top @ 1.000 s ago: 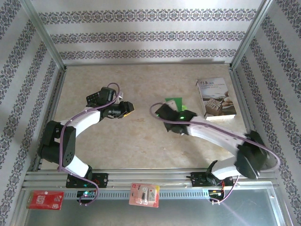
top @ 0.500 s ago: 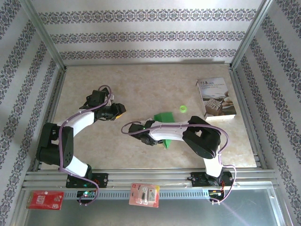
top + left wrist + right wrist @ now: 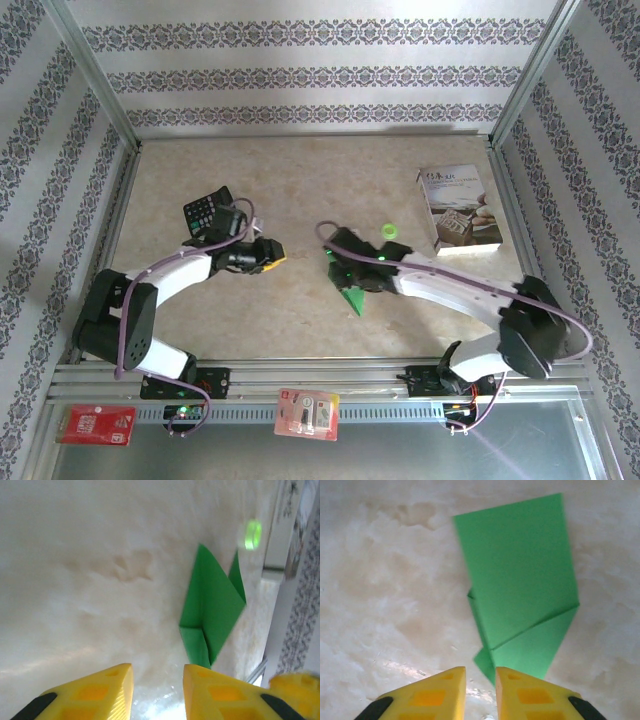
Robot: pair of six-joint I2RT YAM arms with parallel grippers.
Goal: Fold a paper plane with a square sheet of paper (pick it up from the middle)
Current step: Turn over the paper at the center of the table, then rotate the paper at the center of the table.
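Currently the paper point(image 3: 352, 296) lies flat near the middle of the table point(image 3: 270, 320). Its long axis runs far to near, with the pointed end toward the near edge. From above, my right wrist hides its far part. The right wrist camera gives me the whole shape: broad end away, tapered folded end just ahead of the right gripper point(image 3: 480, 690), whose fingers are narrowly parted on nothing. The left gripper point(image 3: 157, 680), well left of the paper, is slightly spread and empty. Bare tabletop lies left and near. The disc point(image 3: 388, 232) sits just beyond the paper, and the booklet point(image 3: 458, 208) is by the right wall.
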